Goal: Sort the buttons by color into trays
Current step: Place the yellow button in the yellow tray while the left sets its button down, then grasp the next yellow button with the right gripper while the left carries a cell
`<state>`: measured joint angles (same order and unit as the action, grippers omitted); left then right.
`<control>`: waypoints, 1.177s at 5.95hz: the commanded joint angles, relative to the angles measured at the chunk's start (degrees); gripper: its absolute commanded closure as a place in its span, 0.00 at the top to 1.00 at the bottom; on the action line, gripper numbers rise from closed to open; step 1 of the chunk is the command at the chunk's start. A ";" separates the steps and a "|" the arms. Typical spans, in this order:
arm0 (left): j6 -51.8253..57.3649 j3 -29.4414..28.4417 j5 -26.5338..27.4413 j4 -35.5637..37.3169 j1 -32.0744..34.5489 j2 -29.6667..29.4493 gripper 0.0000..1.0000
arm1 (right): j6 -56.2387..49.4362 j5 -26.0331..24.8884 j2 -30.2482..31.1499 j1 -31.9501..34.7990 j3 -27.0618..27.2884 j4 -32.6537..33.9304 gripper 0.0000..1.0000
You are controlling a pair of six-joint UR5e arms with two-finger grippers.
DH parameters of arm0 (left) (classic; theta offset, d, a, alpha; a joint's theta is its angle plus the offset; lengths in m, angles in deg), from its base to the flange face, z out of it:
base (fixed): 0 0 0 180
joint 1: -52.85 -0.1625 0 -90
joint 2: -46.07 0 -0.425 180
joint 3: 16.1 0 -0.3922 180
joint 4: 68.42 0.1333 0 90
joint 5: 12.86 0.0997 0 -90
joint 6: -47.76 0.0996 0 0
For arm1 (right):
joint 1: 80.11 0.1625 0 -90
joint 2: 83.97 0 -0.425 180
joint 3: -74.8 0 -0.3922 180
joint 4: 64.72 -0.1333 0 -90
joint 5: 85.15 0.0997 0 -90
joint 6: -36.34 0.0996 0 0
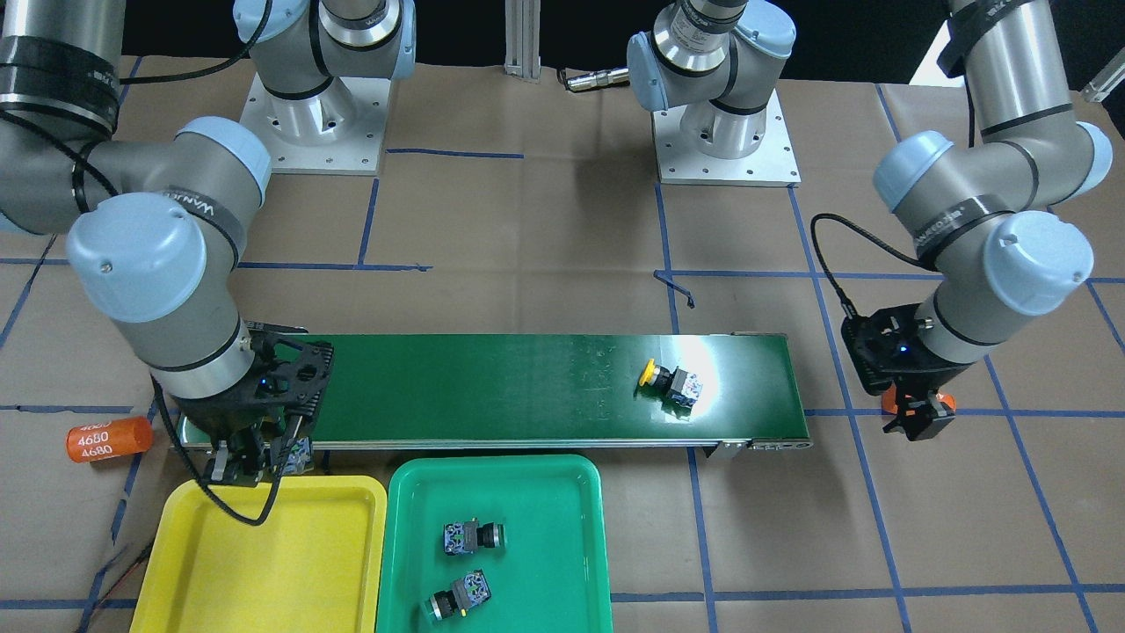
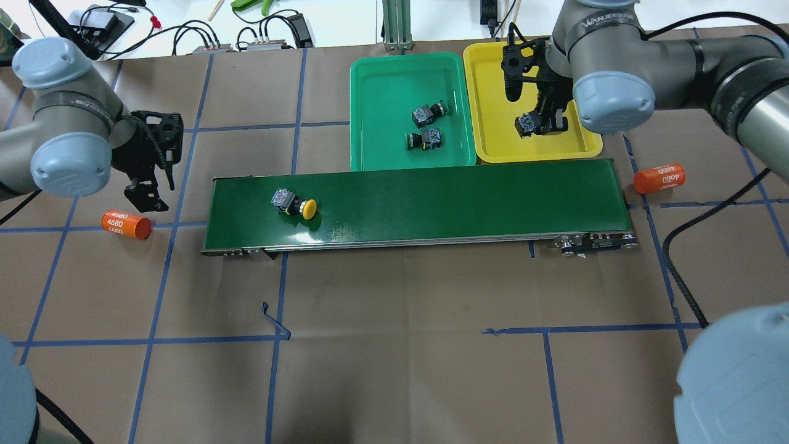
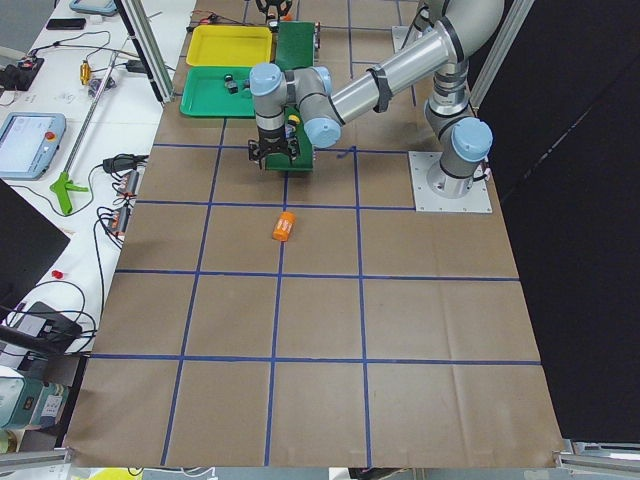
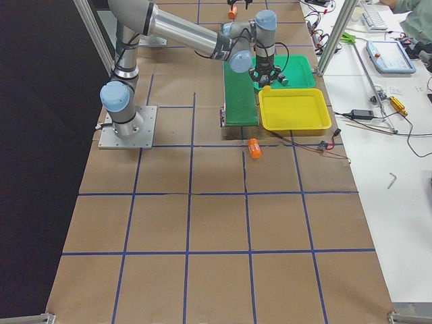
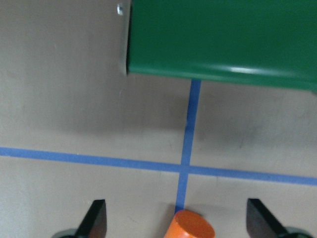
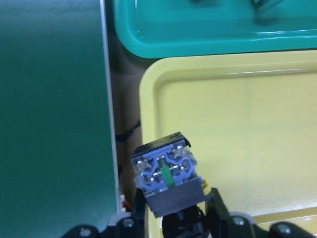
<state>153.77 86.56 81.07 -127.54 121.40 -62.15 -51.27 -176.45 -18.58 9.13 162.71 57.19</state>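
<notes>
Leftmost, the left gripper [image 2: 146, 198] hangs with jaws spread wide, gripping nothing, over an orange cylinder [image 2: 126, 224] just off the conveyor belt's [image 2: 462, 197] end. A yellow-capped button [image 2: 294, 203] lies on its side near that end, midway between the belt's long edges. The green tray [image 2: 357, 111] and yellow tray [image 2: 493, 80] stand rim to rim along the belt's far edge. Two buttons [image 2: 429, 113] lie mid-tray in the green one, apart from its walls. The right gripper [image 2: 542, 123] clamps a fourth button [image 6: 166, 178] over the yellow tray, just inside its belt-side rim.
</notes>
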 commanded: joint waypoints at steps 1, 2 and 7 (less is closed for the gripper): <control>21.74 0.51 -0.42 4.33 -6.74 -3.47 0.98 | 0.96 2.68 -8.23 -2.47 -6.59 0.17 0.10; 26.05 2.09 -0.68 6.37 -9.03 -4.97 0.98 | 0.78 3.57 -10.62 -2.84 -6.61 0.34 0.32; 26.63 3.68 -1.21 13.06 -9.67 -8.42 0.29 | 1.48 6.39 3.01 -1.54 -6.26 -17.40 1.00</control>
<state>180.65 90.19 79.83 -115.54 111.75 -70.47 -50.00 -170.17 -20.47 6.78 156.42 47.85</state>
